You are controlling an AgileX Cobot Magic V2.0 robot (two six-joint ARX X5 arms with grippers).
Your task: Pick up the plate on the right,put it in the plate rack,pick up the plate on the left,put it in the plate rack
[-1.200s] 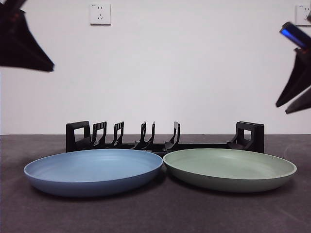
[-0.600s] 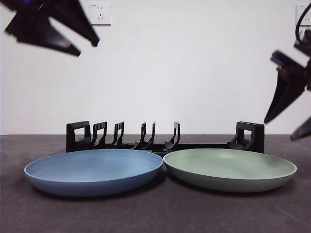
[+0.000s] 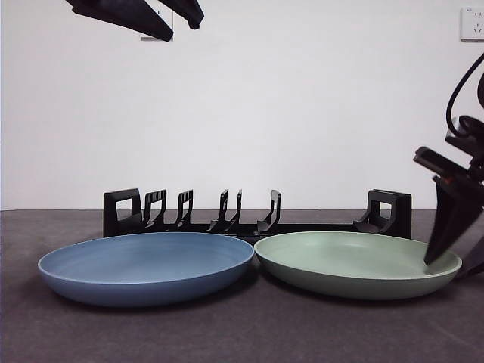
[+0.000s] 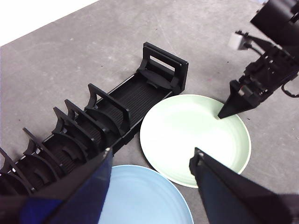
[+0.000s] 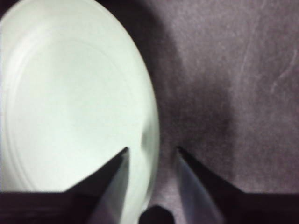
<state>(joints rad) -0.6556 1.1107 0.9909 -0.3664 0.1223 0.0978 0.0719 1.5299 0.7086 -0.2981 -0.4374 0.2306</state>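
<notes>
The plate on the right is a pale green plate (image 3: 355,261) (image 4: 187,135) (image 5: 70,102) lying flat on the table. My right gripper (image 3: 456,259) (image 5: 152,150) (image 4: 227,111) is low at its right edge, open, with one jaw over the plate's inside and the other outside the rim. The plate on the left is blue (image 3: 144,265) (image 4: 140,196) and touches the green one. Behind both stands the black plate rack (image 3: 227,219) (image 4: 117,107), holding nothing. My left gripper (image 3: 184,30) (image 4: 152,156) hangs open high above the plates and rack.
The grey table (image 3: 249,333) runs back to a white wall carrying a socket (image 3: 473,23). The right arm's cable (image 3: 457,91) loops at the right edge. Bare tabletop lies in front of the plates and beyond the green plate's right rim.
My right gripper has dropped from the upper right down to the green plate's right rim. My left gripper has moved rightward and higher along the top of the front view.
</notes>
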